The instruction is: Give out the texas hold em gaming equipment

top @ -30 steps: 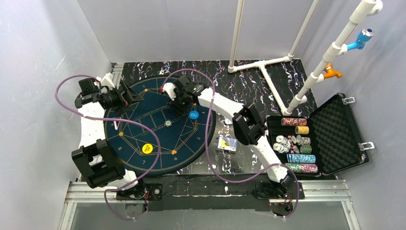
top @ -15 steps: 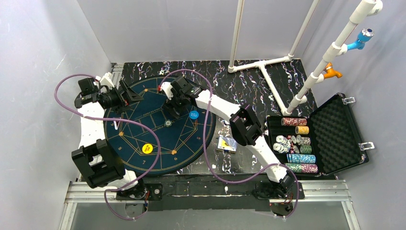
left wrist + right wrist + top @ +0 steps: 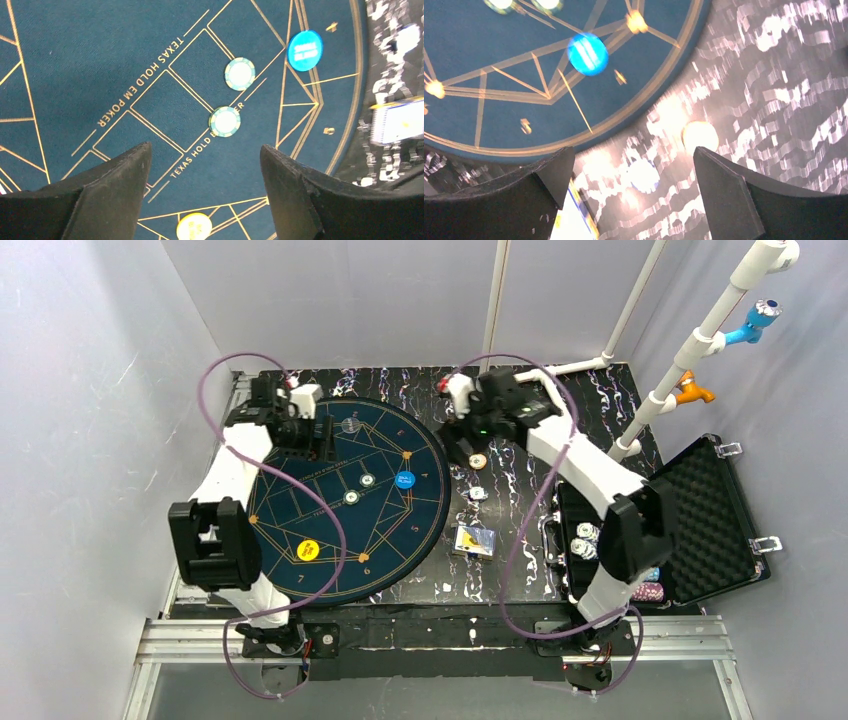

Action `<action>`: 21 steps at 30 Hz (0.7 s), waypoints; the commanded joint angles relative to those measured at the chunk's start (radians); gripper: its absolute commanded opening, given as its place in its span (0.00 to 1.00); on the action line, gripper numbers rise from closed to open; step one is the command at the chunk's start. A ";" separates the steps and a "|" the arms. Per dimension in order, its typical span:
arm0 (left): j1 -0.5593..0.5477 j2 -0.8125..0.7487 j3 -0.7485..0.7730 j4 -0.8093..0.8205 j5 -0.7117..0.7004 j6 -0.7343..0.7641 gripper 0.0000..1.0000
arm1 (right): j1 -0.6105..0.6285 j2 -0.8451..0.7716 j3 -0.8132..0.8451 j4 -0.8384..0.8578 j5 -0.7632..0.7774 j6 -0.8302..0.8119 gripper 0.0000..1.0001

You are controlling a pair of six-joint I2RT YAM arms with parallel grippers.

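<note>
On the round dark-blue mat [image 3: 300, 510] lie two green-edged poker chips [image 3: 368, 480] [image 3: 351, 497], a blue button [image 3: 405, 480] and a yellow button [image 3: 309, 550]. A pale disc [image 3: 350, 424] rests near the mat's far edge. My left gripper [image 3: 316, 438] hangs open and empty over the mat's far left. In the left wrist view, the left gripper [image 3: 204, 150] faces the chips [image 3: 240, 74] [image 3: 225, 121]. My right gripper [image 3: 466, 438] is open and empty, off the mat's right edge. Below it two chips [image 3: 479, 460] [image 3: 478, 493] lie on the table. The right wrist view is blurred.
A deck of cards [image 3: 474, 540] lies on the marbled table right of the mat. The open black case [image 3: 710, 530] at the right holds chip stacks [image 3: 585, 540]. White pipes [image 3: 570, 420] stand at the back right. Purple cables loop over both arms.
My right gripper opened and swung from above the mat to the table on its right. My left arm swung from the left edge to the mat's far side. A second chip now lies mid-mat.
</note>
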 commanded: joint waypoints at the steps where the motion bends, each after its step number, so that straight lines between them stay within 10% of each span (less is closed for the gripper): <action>1: -0.128 0.067 0.048 -0.042 -0.187 0.130 0.74 | -0.113 -0.121 -0.198 0.009 -0.039 -0.037 0.98; 21: -0.411 0.377 0.154 -0.029 -0.347 0.214 0.61 | -0.309 -0.310 -0.537 0.173 -0.047 -0.059 0.98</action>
